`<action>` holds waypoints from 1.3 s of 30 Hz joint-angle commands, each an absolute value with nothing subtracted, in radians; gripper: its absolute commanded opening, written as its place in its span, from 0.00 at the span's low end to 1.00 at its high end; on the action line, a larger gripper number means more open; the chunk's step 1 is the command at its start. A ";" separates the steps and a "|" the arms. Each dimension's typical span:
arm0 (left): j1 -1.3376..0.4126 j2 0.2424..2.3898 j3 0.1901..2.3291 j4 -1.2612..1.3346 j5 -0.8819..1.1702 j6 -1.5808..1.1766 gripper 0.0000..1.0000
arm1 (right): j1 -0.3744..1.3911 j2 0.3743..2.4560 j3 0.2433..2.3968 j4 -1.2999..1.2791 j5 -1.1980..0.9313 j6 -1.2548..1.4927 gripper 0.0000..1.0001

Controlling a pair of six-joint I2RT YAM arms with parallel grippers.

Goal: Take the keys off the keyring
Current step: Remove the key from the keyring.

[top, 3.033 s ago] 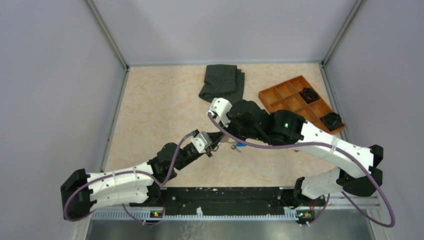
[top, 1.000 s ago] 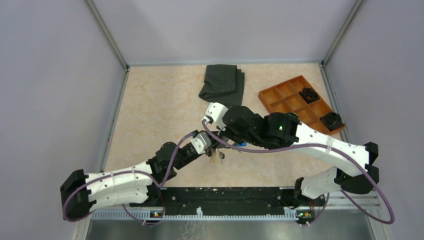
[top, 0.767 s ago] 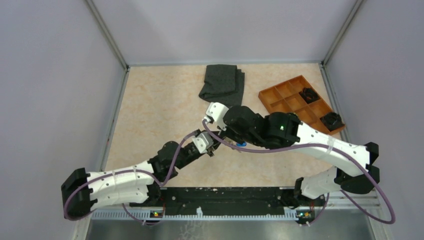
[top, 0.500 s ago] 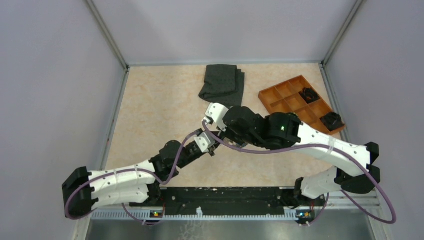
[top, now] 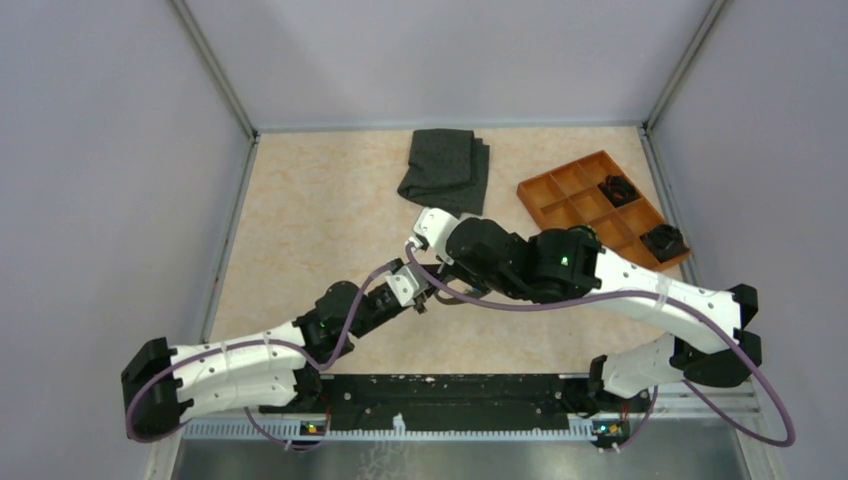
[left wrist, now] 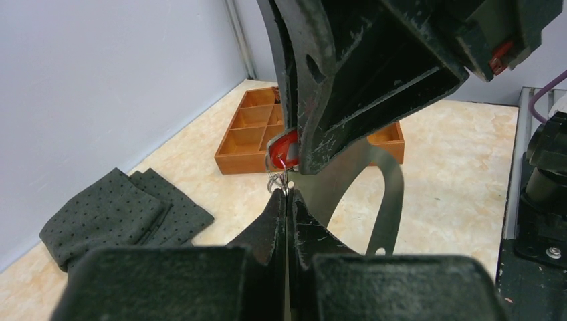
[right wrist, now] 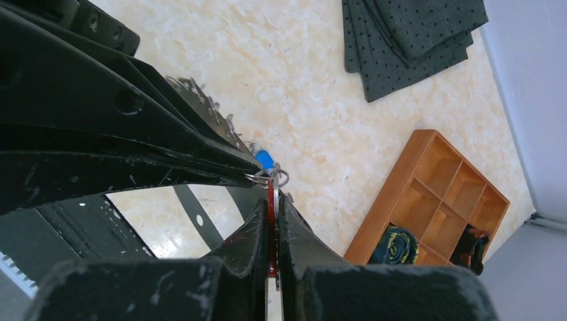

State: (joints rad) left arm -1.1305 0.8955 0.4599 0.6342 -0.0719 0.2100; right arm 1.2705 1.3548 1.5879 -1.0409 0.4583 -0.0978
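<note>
Nothing looks finished yet. No key lies loose on the pale, marbled beige tabletop [top: 320, 220], and the bunch is held in the air near its middle, where the two arms meet. The left jaws are pressed together on the small wire ring [left wrist: 278, 181] of the keyring [left wrist: 390, 194]. Its pale grey band is thin, flat and matte, with a little hole near its end, and it curves away to the right in the left wrist view. The right jaws, reaching in from the right, pinch the tiny red-headed key [left wrist: 283, 148] by its glossy plastic head. A blue-headed key [right wrist: 265, 158], equally tiny, sits just beside the ring. Whether the red one has started along the wire I cannot tell. I judge this the first removal, with every key left to free.

The jaws are hard black plastic, scuffed pale at the edges. A soft, folded dark grey dotted cloth [top: 445, 165] lies far centre. An orange-brown compartment tray [top: 553, 207] at the far right holds black lumpy clumps [top: 618, 187].
</note>
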 commanded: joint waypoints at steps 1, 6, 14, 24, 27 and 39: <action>-1.134 0.844 0.459 0.684 -0.043 0.232 0.00 | 1.273 1.322 1.557 -1.073 0.537 -0.078 0.00; -1.134 0.823 0.450 0.683 -0.033 0.243 0.00 | 1.273 1.334 1.533 -1.086 0.555 -0.075 0.00; -1.134 0.811 0.440 0.686 -0.035 0.253 0.00 | 1.272 1.342 1.518 -1.090 0.591 -0.083 0.00; -1.134 0.810 0.436 0.690 -0.005 0.274 0.00 | 1.278 1.376 1.503 -1.084 0.648 -0.100 0.00; -1.134 0.811 0.443 0.692 -0.005 0.270 0.00 | 1.301 1.384 1.495 -1.078 0.689 -0.116 0.00; -1.134 0.805 0.391 0.765 -0.048 0.148 0.00 | 1.343 1.266 1.464 -0.826 0.707 -0.210 0.00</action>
State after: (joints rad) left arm -1.1278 0.8349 0.4088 0.6357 -0.0700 0.2127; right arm 1.3411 1.3682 1.4788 -0.9623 0.6823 -0.1459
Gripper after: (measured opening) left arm 0.006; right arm 0.020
